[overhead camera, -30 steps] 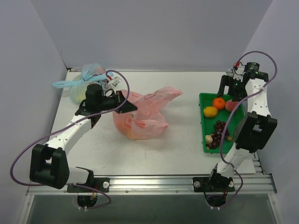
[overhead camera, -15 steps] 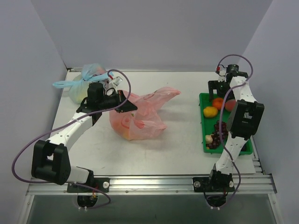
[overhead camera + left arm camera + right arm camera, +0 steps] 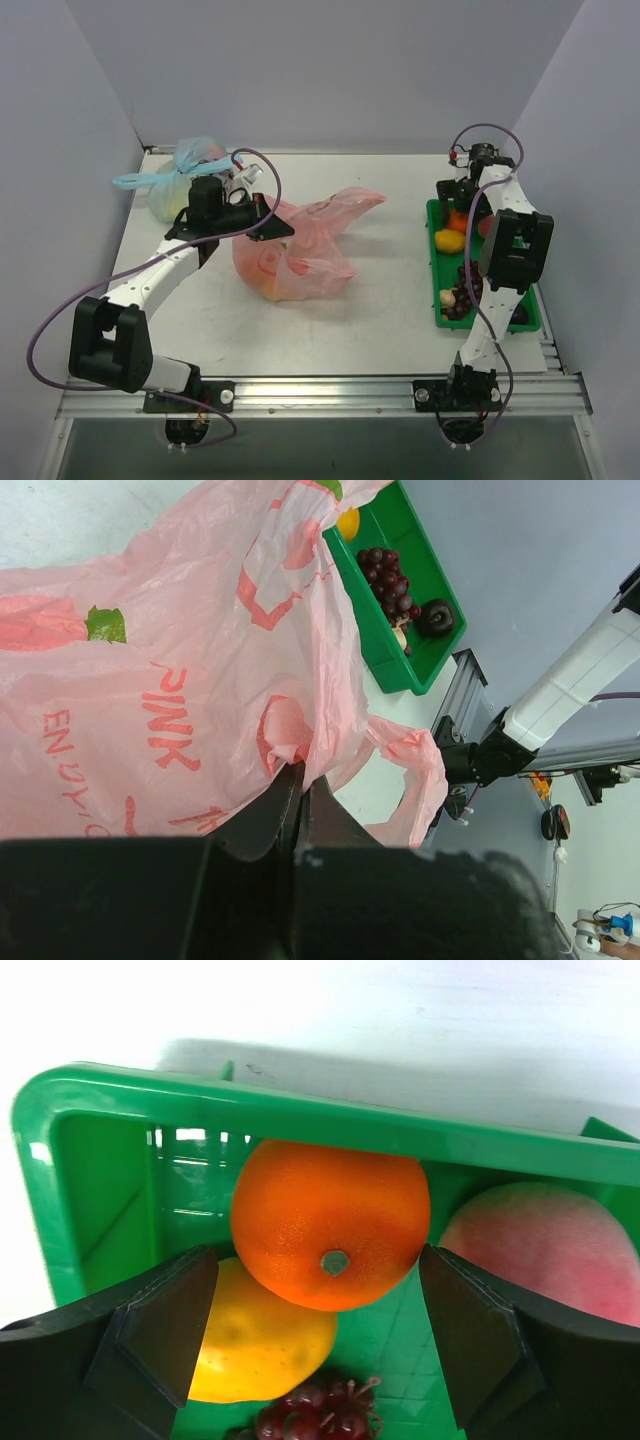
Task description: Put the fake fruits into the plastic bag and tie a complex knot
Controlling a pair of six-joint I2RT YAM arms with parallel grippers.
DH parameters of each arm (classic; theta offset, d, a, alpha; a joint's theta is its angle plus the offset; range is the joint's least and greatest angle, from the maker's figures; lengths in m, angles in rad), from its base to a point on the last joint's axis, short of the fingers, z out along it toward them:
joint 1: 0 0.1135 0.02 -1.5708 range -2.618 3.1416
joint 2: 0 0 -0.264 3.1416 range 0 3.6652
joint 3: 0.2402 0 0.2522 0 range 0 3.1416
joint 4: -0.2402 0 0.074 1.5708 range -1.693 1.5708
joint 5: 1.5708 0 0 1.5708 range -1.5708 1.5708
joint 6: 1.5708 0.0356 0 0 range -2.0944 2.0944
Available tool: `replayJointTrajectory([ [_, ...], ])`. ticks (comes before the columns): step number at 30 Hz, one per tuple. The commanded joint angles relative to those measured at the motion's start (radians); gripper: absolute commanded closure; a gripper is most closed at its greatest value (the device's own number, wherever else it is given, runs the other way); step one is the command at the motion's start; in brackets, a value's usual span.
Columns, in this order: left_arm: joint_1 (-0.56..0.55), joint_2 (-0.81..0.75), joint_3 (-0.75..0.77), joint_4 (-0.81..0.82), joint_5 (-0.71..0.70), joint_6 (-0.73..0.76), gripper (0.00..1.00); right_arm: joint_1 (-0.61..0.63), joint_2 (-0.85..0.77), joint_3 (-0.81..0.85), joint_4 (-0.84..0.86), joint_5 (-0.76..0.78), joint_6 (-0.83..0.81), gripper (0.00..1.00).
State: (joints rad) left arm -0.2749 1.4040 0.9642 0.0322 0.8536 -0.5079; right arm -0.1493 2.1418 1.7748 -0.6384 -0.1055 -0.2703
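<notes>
The pink plastic bag [image 3: 295, 245] with peach prints lies mid-table, fruit showing faintly inside. My left gripper [image 3: 272, 226] is shut on a fold of the bag's rim [image 3: 300, 742] and holds it up; one handle loop [image 3: 415, 780] hangs free. My right gripper [image 3: 318, 1310] is open over the green tray's [image 3: 432, 265] far end, its fingers on either side of an orange [image 3: 330, 1222]. A yellow lemon [image 3: 255, 1345], a pink peach [image 3: 550, 1260] and a purple grape bunch [image 3: 325, 1420] lie beside the orange. The tray also shows in the left wrist view [image 3: 385, 650]. No pink knot is visible.
A pale blue bag [image 3: 185, 180] tied with a bow-like knot sits at the back left, just behind my left arm. The grapes [image 3: 465, 285] and small pale pieces [image 3: 447, 297] fill the tray's near half. Grey walls close in the table on three sides.
My right gripper has swung left and down from above the tray's back right corner to over the orange. My left gripper has held the bag's rim almost in place.
</notes>
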Motion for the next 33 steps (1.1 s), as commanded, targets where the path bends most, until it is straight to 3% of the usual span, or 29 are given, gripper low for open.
replayJointTrajectory([
  [1, 0.005, 0.006, 0.048, 0.018, 0.004, 0.017, 1.0, -0.006, 0.003, 0.011, -0.038, -0.01, 0.017, 0.17],
  [5, 0.005, 0.009, 0.048, 0.021, 0.009, 0.011, 1.0, -0.019, 0.012, 0.003, -0.044, -0.023, 0.013, 0.18],
  [9, 0.006, 0.01, 0.05, 0.018, 0.013, 0.012, 1.0, -0.018, 0.032, 0.009, -0.061, -0.048, 0.019, 0.06],
  [17, 0.006, 0.015, 0.057, 0.017, 0.016, 0.009, 1.0, -0.032, -0.012, 0.025, -0.073, -0.114, 0.028, 0.54],
  [21, 0.008, 0.01, 0.076, 0.015, 0.019, 0.008, 1.0, -0.068, -0.146, -0.017, -0.11, -0.284, 0.055, 0.58],
  [25, 0.014, 0.009, 0.077, 0.04, 0.028, -0.044, 1.0, -0.059, -0.391, -0.124, -0.126, -0.613, 0.114, 0.59],
  [29, 0.016, 0.004, 0.042, 0.118, 0.028, -0.124, 1.0, 0.094, -0.538, -0.288, -0.119, -0.7, 0.147, 0.62],
  [33, 0.016, 0.006, 0.027, 0.195, 0.038, -0.188, 1.0, 0.251, -0.586, -0.347, -0.096, -0.76, 0.175, 0.66],
])
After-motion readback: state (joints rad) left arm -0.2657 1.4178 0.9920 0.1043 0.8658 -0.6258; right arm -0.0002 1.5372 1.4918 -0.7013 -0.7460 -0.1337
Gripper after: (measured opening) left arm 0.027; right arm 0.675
